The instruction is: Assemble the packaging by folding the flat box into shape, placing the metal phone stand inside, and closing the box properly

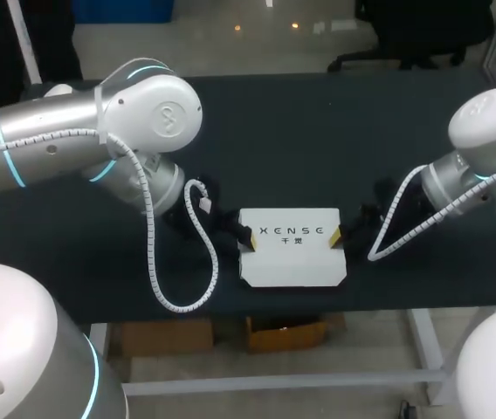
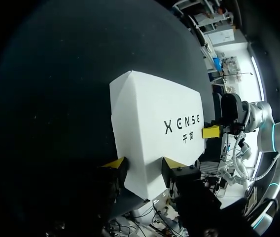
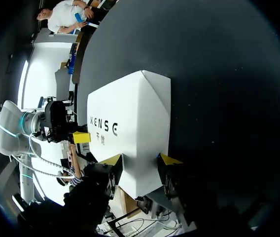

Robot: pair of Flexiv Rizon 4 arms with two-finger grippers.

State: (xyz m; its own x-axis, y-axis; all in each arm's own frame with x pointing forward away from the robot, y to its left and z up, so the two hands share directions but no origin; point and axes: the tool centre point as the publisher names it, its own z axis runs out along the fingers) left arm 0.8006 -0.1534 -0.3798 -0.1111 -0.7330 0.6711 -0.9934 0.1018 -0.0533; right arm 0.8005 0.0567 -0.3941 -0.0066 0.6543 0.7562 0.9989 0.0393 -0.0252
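**Box pinched at both ends**

Box, white (image 1: 292, 249) and printed on its upper face, sits at the near middle of the dark surface (image 1: 318, 131), held between the two arms. The left hand (image 2: 143, 167) is at the box's left end. Its two yellow-tipped fingers (image 2: 115, 164) press on opposite faces of that end, so it is pinching the box. The right hand (image 3: 140, 160) is at the box's right end and grips it the same way, one finger (image 3: 168, 159) on each face. From each wrist, the box stretches off to one side of the fingers, with the other hand's yellow tip at its far end.
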